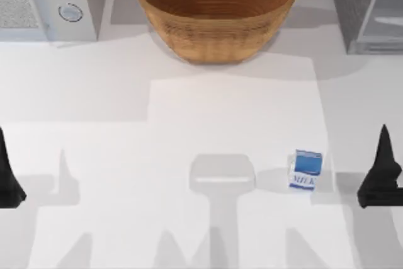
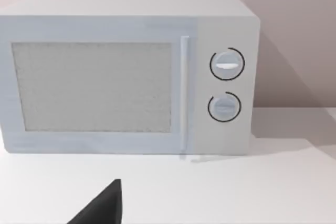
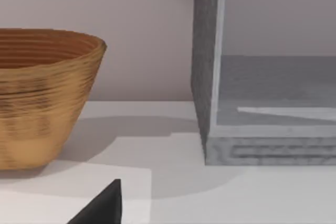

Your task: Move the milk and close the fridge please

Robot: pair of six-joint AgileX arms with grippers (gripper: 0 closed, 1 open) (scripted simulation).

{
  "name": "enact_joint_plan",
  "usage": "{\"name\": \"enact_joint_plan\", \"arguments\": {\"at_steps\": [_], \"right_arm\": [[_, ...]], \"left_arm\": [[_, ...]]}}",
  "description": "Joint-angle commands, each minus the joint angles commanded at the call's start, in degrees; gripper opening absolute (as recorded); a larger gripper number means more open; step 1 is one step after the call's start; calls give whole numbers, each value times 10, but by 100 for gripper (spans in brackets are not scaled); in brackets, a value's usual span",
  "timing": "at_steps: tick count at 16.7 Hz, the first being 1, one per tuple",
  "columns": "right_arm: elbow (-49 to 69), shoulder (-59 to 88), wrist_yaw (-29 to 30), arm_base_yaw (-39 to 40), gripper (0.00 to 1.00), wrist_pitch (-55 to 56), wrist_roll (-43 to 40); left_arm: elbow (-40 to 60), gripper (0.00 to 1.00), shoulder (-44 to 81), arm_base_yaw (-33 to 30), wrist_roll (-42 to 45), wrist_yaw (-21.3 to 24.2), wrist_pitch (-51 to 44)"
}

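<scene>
The milk point(image 1: 306, 171) stood upright on the bench point(image 1: 189, 130), toward the bench's right side and well apart from the fridge point(image 1: 368, 11) at the far right corner. The fridge stood open, its inside bare in the right wrist view. The right hand point(image 1: 380, 174) hovered just right of the milk, holding nothing; how far its fingers were parted I could not tell. The first step, I judged, was the pick: come down over the milk, close on its flat sides, and lift it straight. From the milk, the bowl point(image 1: 217, 11) lay far back, the microwave point(image 1: 47, 1) far back left. The left hand point(image 1: 7, 174) was parked far left of the milk.
</scene>
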Motion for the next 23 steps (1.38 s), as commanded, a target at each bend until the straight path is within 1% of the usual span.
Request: {"name": "enact_joint_plan", "arguments": {"at_steps": [3, 9, 12, 16, 20, 23], "right_arm": [[3, 22, 20, 34, 100, 25, 0], [1, 22, 20, 34, 100, 25, 0], [16, 56, 28, 43, 100, 44, 1], [45, 178, 59, 77, 100, 91, 29], [94, 334, 110, 123, 100, 169, 89], [136, 458, 149, 144, 100, 227, 140]], "left_arm": [[0, 100, 0, 0, 0, 0, 0], [0, 100, 0, 0, 0, 0, 0], [0, 100, 0, 0, 0, 0, 0], [0, 100, 0, 0, 0, 0, 0], [0, 100, 0, 0, 0, 0, 0], [0, 100, 0, 0, 0, 0, 0]]}}
